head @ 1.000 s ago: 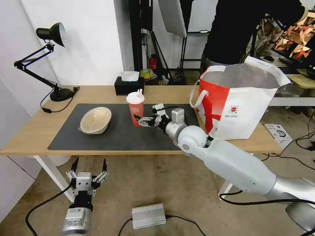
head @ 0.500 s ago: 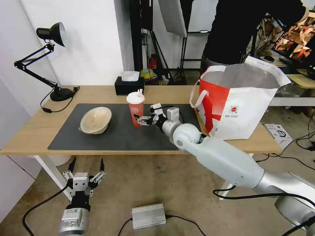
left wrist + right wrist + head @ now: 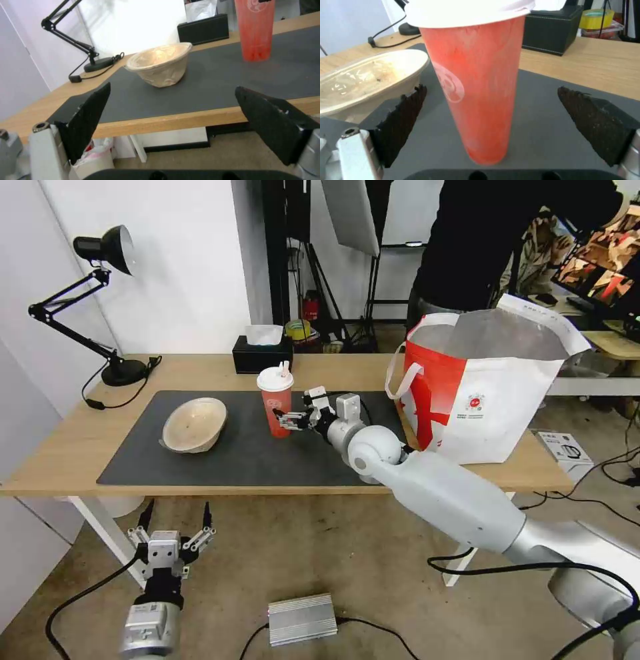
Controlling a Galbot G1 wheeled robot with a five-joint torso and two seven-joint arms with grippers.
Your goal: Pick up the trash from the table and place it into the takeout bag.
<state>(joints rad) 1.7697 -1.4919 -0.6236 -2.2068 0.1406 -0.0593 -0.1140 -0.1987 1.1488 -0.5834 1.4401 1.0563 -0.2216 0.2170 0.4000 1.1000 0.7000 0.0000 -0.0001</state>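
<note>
- while the red cup (image 3: 275, 401) stands upright on the dark grey mat (image 3: 247, 460), its long axis is vertical, with the white lid (image 3: 275, 379) and pink straw (image 3: 285, 369) on top.
- beside the cup, toward the takeout bag (image 3: 487, 400), the right gripper (image 3: 285, 419) sits level with the cup's lower half, its fingers (image 3: 403, 117) spread apart with the cup between them, not touching it.
- on the cup's other side the beige bowl (image 3: 195, 424) lies tilted on the mat, well apart from the cup, its opening turned up and partly sideways.
- behind the cup, on the bare wood of the table (image 3: 193, 370), is a black tissue box (image 3: 261, 352); a desk lamp (image 3: 100, 300) stands farther along past the bowl.
- nothing lies between the cup and the bag except the right arm.
- below the table edge in front of the bowl, the left gripper (image 3: 175, 519) hangs with fingers wide apart, holding nothing.
</note>
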